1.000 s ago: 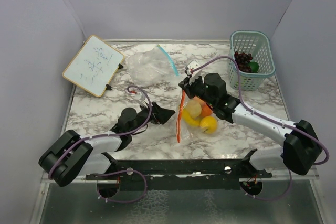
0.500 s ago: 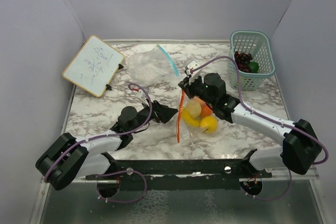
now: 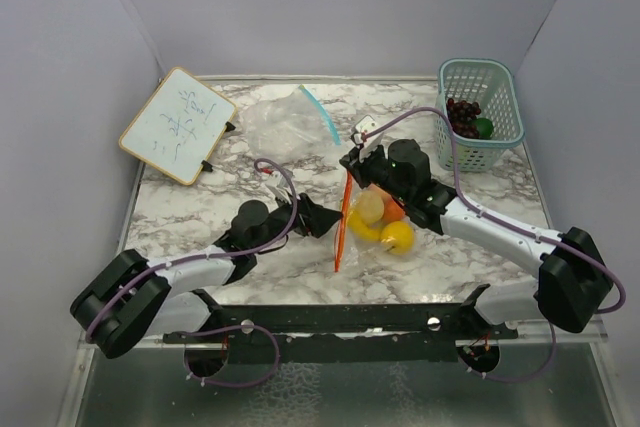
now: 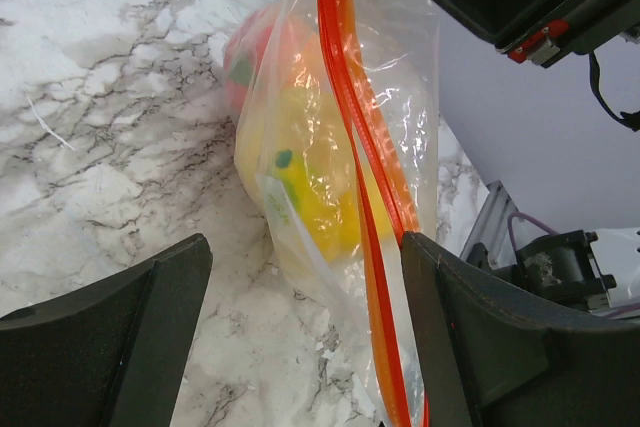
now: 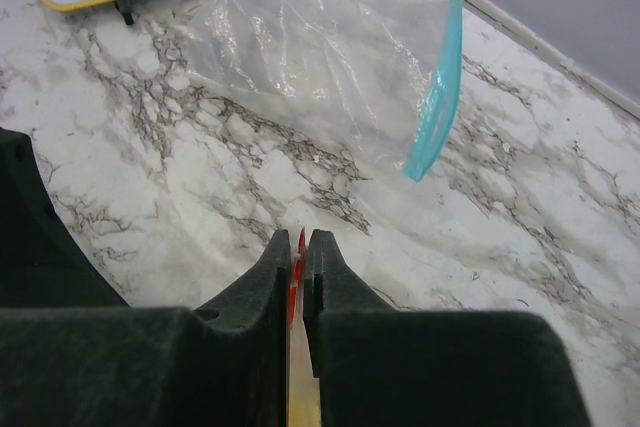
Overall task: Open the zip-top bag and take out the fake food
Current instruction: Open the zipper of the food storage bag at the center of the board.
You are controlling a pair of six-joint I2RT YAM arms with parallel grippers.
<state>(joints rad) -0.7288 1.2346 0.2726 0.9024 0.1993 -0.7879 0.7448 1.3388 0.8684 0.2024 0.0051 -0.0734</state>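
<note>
While right hand [image 5: 298, 265] pinches zip-top bag [image 4: 335, 172], spare bag [image 3: 285, 123] behind — whiteboard [image 3: 178, 125], basket [image 3: 486, 155] aside.

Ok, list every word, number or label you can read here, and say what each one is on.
Yellow-framed whiteboard: handwritten marks, too small to read.
Clear zip-top bag with orange seal: no print visible.
Small white tag just beyond that bag: blurred, unreadable.
No other legible text.

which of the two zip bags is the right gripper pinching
The orange-zipped bag with fruit inside, clamped in the right gripper; the blue-zipped bag lies empty farther back.
</note>
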